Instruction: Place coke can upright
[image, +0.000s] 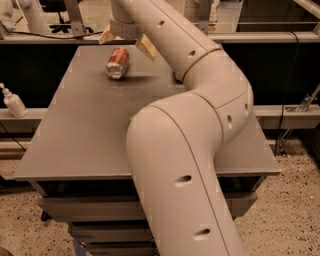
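Firstly, we noted a plain grey table with a matte top, standing on a speckled floor. A long bench ran behind its far edge. On the far left part of the top we found the coke can lying on its side, silver end toward the camera, near the far edge. The gripper hung just above the can. Its two tan fingers were spread wide to either side and held nothing, and we saw no contact with the can. The arm crossed the middle and right of the table and blocked our view of much of the top there. A white pump bottle stood on a lower ledge to the left, apart from the table. Bare surface lay in front of and left of the can, out to the near and left edges.
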